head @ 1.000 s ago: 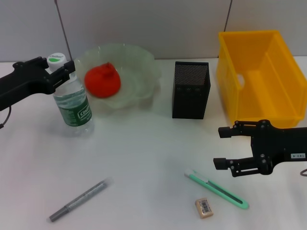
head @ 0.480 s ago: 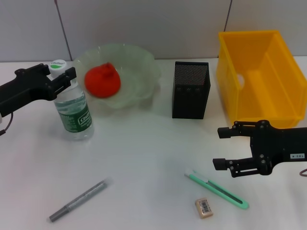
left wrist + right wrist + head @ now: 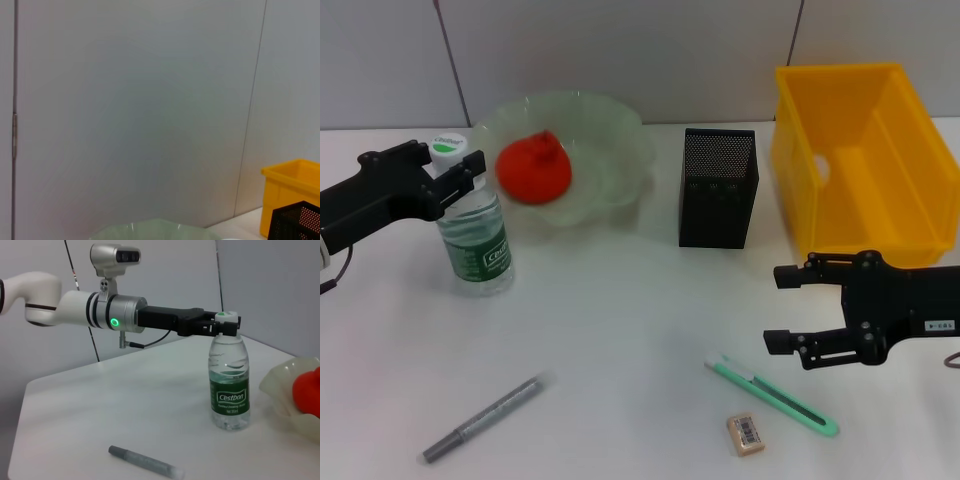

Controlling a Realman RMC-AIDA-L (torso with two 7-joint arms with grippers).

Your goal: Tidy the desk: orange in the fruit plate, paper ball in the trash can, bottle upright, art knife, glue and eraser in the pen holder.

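One upright bottle (image 3: pixel 474 238), cap between left gripper (image 3: pixel 459 172) jaws.

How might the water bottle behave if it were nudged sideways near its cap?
The bottle is tall on a narrow base, so it would probably tip. It looks mostly full, likely heavy enough to resist a light nudge. Its round body would probably roll if it fell.

A clear bottle (image 3: pixel 474 232) is showing a green label and white cap. A red-orange orange (image 3: pixel 533 168) is sitting in a pale green translucent fruit plate (image 3: pixel 610 140). The pen holder (image 3: pixel 718 187) is black mesh, the bin (image 3: pixel 860 160) bright yellow. The art knife (image 3: pixel 772 395) is mint green, the eraser (image 3: pixel 746 435) beige, the glue (image 3: pixel 482 418) grey.
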